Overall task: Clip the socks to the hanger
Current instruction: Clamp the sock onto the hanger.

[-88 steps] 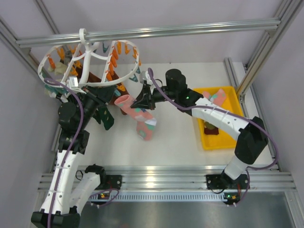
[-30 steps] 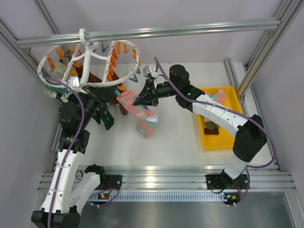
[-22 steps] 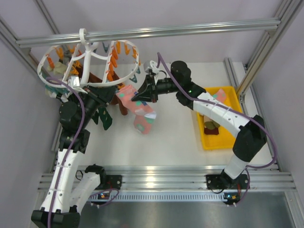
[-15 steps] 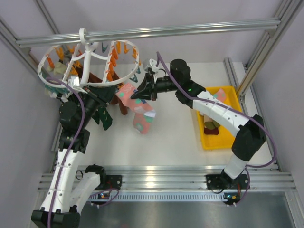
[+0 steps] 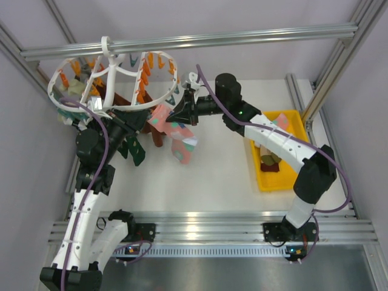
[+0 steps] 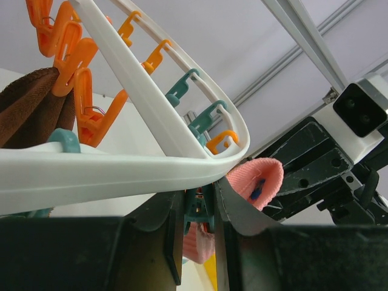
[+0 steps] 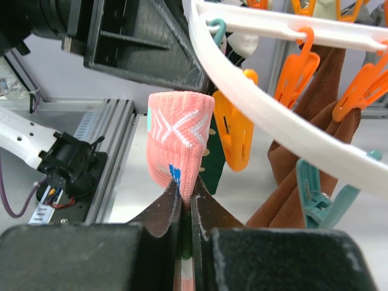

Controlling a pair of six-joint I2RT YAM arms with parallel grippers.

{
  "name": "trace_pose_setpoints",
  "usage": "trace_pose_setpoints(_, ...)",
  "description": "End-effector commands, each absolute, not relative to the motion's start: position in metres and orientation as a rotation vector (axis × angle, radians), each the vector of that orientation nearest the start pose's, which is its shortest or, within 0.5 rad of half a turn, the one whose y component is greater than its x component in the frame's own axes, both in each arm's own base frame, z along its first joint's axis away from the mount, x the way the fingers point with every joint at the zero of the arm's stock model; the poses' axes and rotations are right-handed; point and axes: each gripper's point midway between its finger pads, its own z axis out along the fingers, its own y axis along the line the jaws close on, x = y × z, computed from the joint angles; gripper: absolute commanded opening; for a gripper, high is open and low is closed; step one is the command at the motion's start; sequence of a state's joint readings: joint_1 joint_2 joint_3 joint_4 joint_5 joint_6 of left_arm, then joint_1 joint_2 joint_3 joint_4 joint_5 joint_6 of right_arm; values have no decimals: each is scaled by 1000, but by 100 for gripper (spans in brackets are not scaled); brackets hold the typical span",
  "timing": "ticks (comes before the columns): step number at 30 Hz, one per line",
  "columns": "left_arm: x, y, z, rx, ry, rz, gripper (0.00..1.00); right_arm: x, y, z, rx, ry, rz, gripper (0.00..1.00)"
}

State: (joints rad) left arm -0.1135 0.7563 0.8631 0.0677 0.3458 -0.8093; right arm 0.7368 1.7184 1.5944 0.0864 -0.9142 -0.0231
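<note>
Dangling knit sock (image 5: 176, 130), ring-shaped hanger (image 7: 273, 115)

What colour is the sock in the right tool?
Pink sock with white arrow marks and a mint patch; right wrist view.

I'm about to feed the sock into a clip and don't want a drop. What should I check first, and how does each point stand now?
1. Grip of the right jaws on the pink sock: ok, shut on its edge.
2. Grip of the left jaws on the teal clip under the hanger: ok.
3. Mouth of the teal clip open wide enough: cannot tell, it is hidden between the jaws.
4. Sock inside the teal clip: not ok, it sits beside it.
5. Hook of the hanger over the rail: ok.
6. Nearest orange clip clear of the sock: cannot tell, it hangs right alongside.
</note>
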Motion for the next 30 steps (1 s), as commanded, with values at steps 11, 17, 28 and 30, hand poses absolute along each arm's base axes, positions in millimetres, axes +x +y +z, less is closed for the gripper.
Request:
trace_pose_setpoints(11, 282, -124, 385, -201, 1492, -1012, 4, 263, 433, 395, -1252, 1078, 1274, 0)
trace_pose_setpoints(17, 278, -120, 393, -217, 1477, -995, 33, 263, 433, 391, -1253, 1086, 1271, 0)
trace_pose_setpoints(28, 268, -124, 410, -198, 1420, -1051, 56, 266, 437, 383, -1254, 1105, 1272, 0)
trace_pose_setpoints(30, 267, -124, 413, -194, 1411, -1055, 60, 266, 437, 381, -1256, 1107, 1271, 0)
